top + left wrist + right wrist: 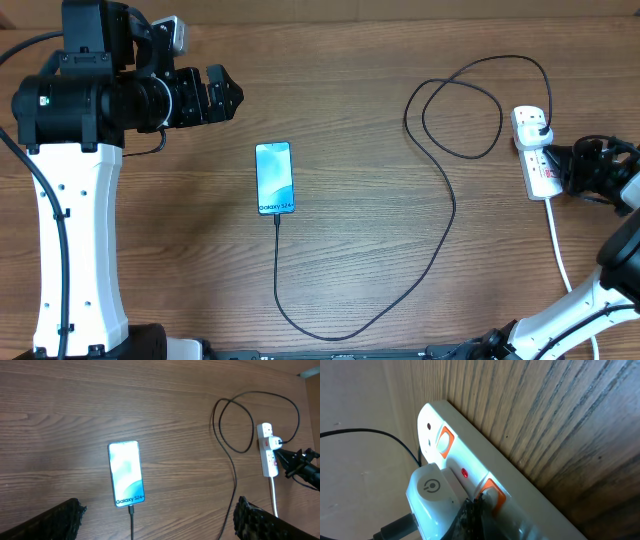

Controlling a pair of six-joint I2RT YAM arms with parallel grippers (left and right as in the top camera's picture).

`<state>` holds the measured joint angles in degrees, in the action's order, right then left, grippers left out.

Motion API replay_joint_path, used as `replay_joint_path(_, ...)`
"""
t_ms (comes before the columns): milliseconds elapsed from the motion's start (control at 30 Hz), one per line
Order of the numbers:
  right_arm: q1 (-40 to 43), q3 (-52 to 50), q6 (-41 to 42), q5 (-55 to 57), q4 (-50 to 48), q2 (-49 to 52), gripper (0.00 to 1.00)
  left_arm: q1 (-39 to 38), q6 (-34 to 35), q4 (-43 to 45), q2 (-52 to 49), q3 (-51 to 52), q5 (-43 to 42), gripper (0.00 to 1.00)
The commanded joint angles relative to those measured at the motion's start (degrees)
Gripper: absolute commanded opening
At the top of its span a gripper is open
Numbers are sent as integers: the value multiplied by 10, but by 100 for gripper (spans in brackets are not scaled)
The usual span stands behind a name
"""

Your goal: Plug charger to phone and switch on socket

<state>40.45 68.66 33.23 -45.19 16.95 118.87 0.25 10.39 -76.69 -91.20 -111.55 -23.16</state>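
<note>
Two arms stand at either end of the wooden tabletop (360,120), well apart from each other. The phone (273,178) lies flat near the middle, its blue screen lit and facing up. The charger (276,260) has its small tip in the phone's near end. From there the thin black cable runs toward the front edge, sweeps right and back up, makes a loose loop and reaches the socket (534,152) at the far right. The socket lies flat, its thick white cord (556,240) trailing toward the front edge. The left fingers (57,520) are spread wide and hold nothing, hanging above the tabletop to the left of the phone and beyond it. The right fingers (568,165) are at the socket's right side. Seen from the right wrist they look pressed together into one dark tip, right at the nearer orange switch (490,492). A white adapter block (432,492) sits plugged in beside that switch, and a small red light (464,473) glows between the two switches.
</note>
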Motion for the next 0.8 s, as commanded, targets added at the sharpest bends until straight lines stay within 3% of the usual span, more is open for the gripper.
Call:
replay_joint_path(0,-8,-10,7,31,-8,8,4,1,3,2,-3,-5,-2,100)
replay_joint_path(200,29,-6,11,16,-9,-4,4,1,3,2,-3,-5,-2,100)
replay_joint_path(767,61,-5,-38,-21,58,-208,4,1,3,2,-3,-5,-2,99)
